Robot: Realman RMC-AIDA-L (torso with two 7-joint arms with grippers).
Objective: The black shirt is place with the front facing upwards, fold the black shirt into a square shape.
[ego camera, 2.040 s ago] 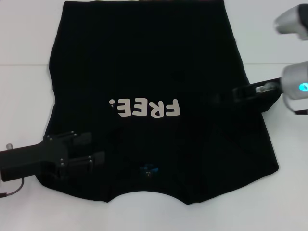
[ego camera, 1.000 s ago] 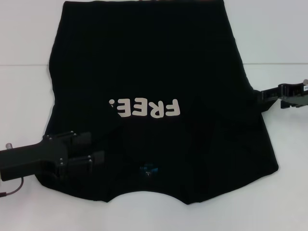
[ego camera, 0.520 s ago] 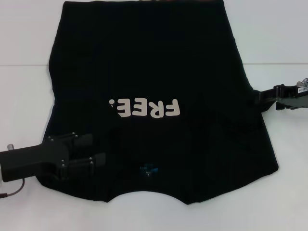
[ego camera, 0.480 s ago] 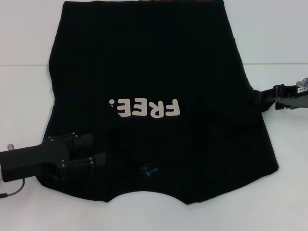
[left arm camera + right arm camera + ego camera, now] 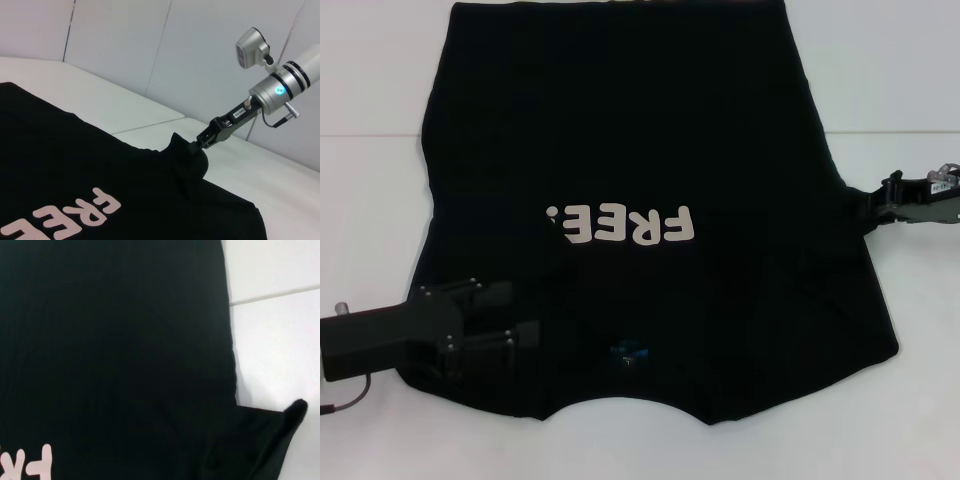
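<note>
Your black shirt (image 5: 640, 130) lies print-up across the middle of the white table (image 5: 910, 90), its far hem cut off at the head view's top edge. On its right edge, the right gripper (image 5: 876, 203) is closing on a small peak of cloth lifted off the table, plain in the left wrist view. The left gripper (image 5: 515, 318) hovers over the near left corner of the shirt; black on black, you cannot tell whether its fingers grip anything.

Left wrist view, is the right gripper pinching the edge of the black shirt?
Not yet, the right gripper is still closing on a peak of the black shirt at its tip.
</note>
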